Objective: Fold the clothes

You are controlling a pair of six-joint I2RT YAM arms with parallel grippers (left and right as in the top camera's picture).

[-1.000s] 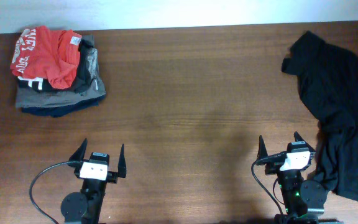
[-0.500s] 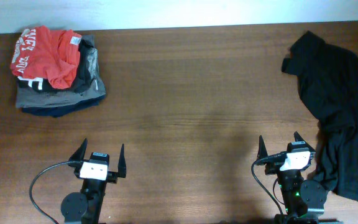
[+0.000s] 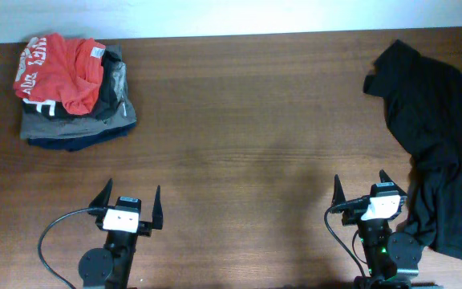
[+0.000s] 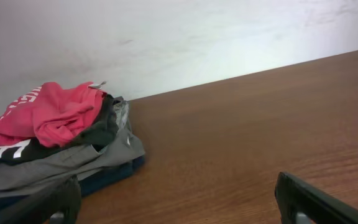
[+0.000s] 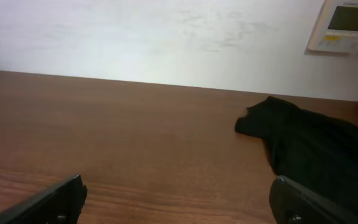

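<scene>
A crumpled black garment (image 3: 439, 136) lies unfolded along the table's right side; it also shows in the right wrist view (image 5: 316, 149). A pile of folded clothes (image 3: 70, 92) with a red shirt on top sits at the far left; it also shows in the left wrist view (image 4: 48, 143). My left gripper (image 3: 129, 199) is open and empty near the front edge, well short of the pile. My right gripper (image 3: 361, 186) is open and empty at the front right, just left of the black garment's lower end.
The brown wooden table (image 3: 247, 128) runs to a white wall at the back. A white wall-mounted control panel (image 5: 347, 25) shows at the top right of the right wrist view. A black cable (image 3: 50, 241) loops beside the left arm's base.
</scene>
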